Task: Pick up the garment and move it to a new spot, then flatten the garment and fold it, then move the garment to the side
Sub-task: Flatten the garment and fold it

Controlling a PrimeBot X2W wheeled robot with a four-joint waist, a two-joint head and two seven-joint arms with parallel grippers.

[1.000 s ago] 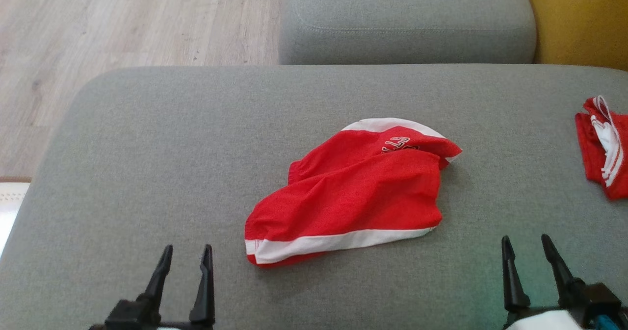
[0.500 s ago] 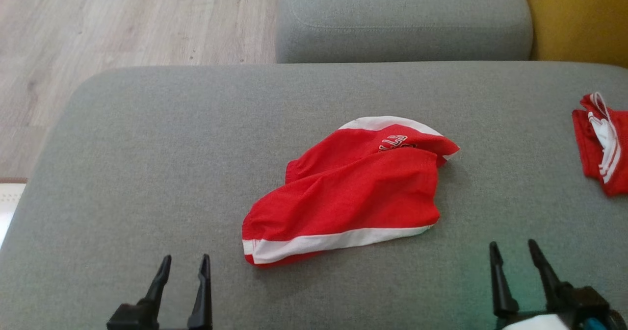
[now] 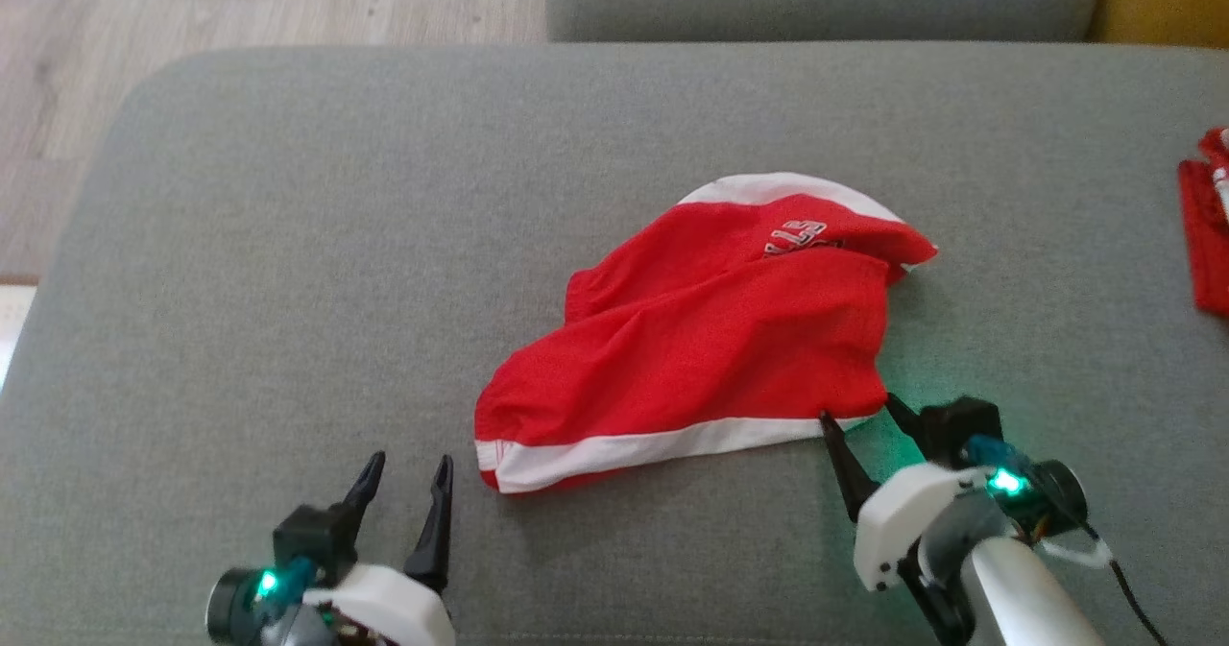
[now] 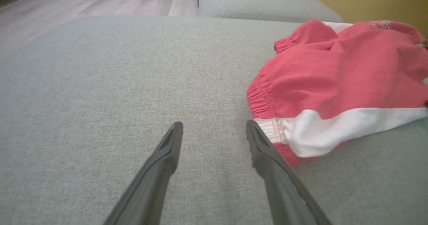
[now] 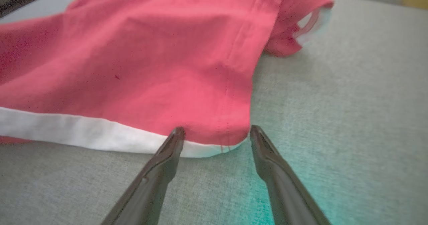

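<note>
A broad grey sofa cushion [image 3: 288,243] carries everything. The red garment [image 3: 710,358] lies crumpled at its middle, folded over itself, so its far layers are hidden. A white band runs along its near edge.

My right gripper [image 3: 857,407] sits at the garment's near right corner, jaws open and straddling the white hem. I cannot tell whether the tips touch the cloth. My left gripper [image 3: 411,458] is just beside the garment's near left corner, jaws open over bare cushion.

Well right of the garment lies another red cloth [image 3: 1208,233], cut off by the frame. White lettering [image 3: 797,236] near the garment's far edge is creased and unreadable.
</note>
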